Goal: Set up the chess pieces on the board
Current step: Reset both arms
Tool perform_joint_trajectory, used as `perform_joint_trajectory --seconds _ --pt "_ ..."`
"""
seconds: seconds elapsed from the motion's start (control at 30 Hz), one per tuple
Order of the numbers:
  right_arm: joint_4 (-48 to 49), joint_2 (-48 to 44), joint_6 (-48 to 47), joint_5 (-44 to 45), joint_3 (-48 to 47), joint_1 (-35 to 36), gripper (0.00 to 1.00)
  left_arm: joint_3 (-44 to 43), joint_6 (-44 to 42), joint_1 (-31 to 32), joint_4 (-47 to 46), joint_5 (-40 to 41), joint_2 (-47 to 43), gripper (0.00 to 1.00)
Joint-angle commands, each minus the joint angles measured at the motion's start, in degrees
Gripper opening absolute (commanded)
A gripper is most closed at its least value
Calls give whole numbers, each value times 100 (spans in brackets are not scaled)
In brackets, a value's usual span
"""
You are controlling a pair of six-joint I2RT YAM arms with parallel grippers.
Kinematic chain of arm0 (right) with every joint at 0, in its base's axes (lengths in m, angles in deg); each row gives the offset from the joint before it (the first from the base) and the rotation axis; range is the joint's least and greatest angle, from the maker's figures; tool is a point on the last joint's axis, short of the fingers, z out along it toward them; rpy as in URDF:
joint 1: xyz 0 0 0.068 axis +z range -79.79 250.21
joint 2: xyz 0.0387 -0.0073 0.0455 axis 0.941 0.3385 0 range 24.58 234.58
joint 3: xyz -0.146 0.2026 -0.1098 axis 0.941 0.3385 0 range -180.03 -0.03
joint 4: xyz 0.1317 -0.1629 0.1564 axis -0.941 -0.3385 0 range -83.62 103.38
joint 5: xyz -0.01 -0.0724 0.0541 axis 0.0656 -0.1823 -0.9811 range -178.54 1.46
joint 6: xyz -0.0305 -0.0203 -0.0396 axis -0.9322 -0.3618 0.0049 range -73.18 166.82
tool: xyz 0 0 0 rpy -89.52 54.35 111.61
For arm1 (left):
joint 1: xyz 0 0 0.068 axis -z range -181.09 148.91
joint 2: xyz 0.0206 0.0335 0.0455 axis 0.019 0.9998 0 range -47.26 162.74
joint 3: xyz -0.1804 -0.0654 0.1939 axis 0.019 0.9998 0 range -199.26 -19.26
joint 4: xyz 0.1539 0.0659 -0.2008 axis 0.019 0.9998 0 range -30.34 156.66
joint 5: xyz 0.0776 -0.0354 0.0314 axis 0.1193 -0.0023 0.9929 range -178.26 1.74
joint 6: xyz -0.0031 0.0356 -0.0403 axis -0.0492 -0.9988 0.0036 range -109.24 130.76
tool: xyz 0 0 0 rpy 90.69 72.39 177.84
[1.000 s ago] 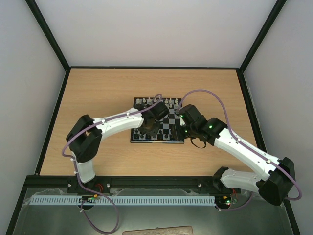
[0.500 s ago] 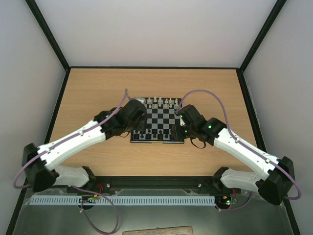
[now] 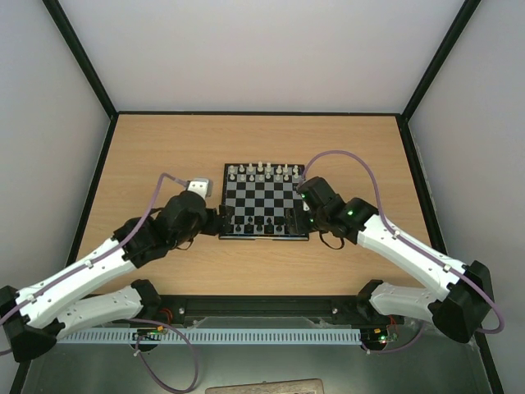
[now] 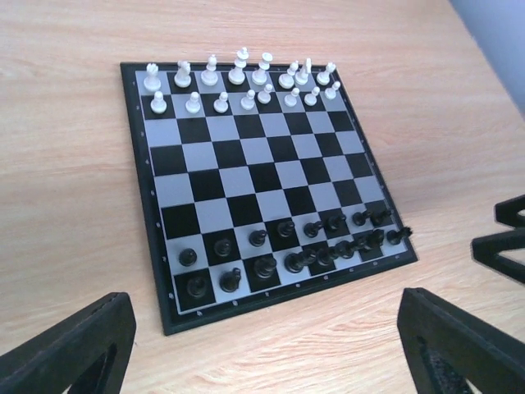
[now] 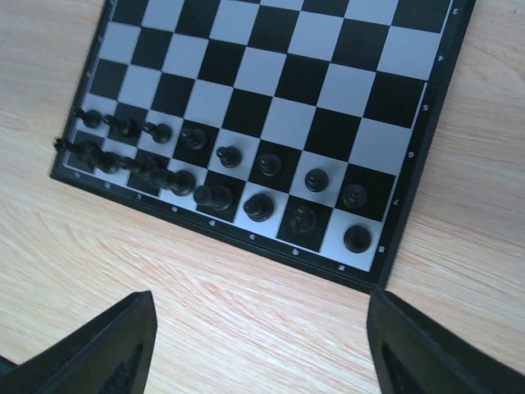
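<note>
Placement: chess pieces (image 5: 258, 205) stand in two rows on the board (image 4: 246, 176), filling the two ranks along its near edge; white pieces (image 4: 238, 75) hold the two far ranks
Setting: board lies flat on the counter (image 3: 164, 148), about midway across it
State of left hand (image 4: 264, 305): released, fingers spread wide with nothing between them; it hangs over bare counter just beside the board's near-left corner
State of right hand (image 5: 261, 300): released and empty too; it hovers at the board's near-right corner
Key relation: the black rows run left to right along the near edge, their long axis reaching from one hand toward the other; they lie to the right of the left hand and just ahead and left of the right hand; the right hand is the nearer
Posture: every piece looks upright; toward the far end of each wrist view they bunch together, so I cannot tell whether each sits centred
Stage: set-up seems finished or nearly so; no stray black piece is visible off the board
Next move: should a piece need a nudge, the arm on its own half is better placed, coming down from above with a narrow opening
Risk: neighbours stand close, so a wide approach could topple several
</note>
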Motion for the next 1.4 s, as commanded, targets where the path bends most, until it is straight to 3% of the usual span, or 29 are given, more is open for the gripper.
perform_joint_trajectory --seconds 0.0,0.17,1.13,1.37 --pt "-166 -200 234 207 213 -27 76 322 130 2 -197 3 -456 98" --pt "-264 -306 361 210 234 -22 86 488 112 3 -386 -49 -556 100" --pt "-281 -665 349 228 378 -23 98 163 -306 -47 -1561 -305 1181 99" --pt "-172 -568 431 511 435 -22 99 -90 -370 -109 -1466 342 1584 99"
